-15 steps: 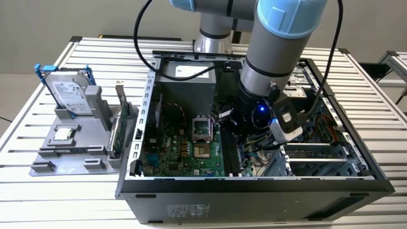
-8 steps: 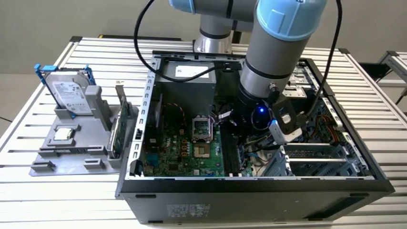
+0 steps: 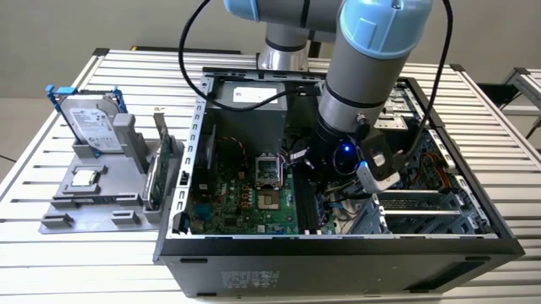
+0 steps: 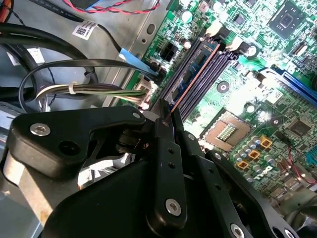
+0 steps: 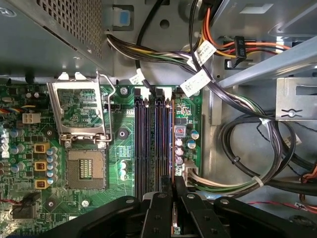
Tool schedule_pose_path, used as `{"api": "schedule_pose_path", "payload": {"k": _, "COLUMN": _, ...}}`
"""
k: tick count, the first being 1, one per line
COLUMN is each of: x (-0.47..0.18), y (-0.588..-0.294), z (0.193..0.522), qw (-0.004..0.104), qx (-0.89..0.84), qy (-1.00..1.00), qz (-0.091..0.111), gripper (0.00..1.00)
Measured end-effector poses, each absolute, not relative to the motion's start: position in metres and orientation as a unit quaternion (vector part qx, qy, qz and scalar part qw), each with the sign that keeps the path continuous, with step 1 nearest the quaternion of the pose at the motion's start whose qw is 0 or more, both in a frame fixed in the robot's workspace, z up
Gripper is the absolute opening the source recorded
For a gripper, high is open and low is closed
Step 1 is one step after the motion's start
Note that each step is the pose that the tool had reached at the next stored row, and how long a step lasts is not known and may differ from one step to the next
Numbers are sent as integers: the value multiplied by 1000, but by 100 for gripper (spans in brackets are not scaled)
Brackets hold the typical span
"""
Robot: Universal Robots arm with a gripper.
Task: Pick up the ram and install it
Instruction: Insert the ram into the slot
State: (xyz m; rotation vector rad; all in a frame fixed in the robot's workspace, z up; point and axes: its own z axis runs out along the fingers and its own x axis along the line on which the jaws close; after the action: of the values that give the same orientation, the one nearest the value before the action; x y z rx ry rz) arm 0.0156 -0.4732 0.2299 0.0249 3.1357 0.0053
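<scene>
**A:** Where's the ram (image 4: 194, 67) (image 5: 172, 148)?

**B:** One stick, standing on edge in the outermost memory slot, on the cable side of the motherboard (image 3: 228, 196). I count four slots side by side. I can't tell if it's fully seated.

**A:** Jaws?

**B:** Narrow, pinched on the stick's near end. The gripper (image 4: 166, 116) (image 5: 173, 198) covers that end in both wrist views.

**A:** What's around it?

**B:** One CPU socket (image 5: 86, 168), bare, with its load frame flipped up. A cable bundle (image 5: 237, 99) runs just beside the slots, apart from the stick. The arm (image 3: 372, 69) reaches down into the open case (image 3: 338, 244).

**A:** Outside the case?

**B:** At the exterior view's left, on the bench (image 3: 85, 278), there's one grey fixture (image 3: 93, 202). It holds one hard drive (image 3: 89, 123) and one expansion card (image 3: 161, 171), both upright. In that view the arm hides only part of the slots.
</scene>
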Motion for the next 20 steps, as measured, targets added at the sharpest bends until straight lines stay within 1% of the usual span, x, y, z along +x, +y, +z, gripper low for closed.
{"api": "schedule_pose_path", "payload": {"k": 20, "x": 15, "y": -473, "z": 222, "qw": 3, "qx": 7, "qy": 1000, "qz": 1, "gripper": 0}}
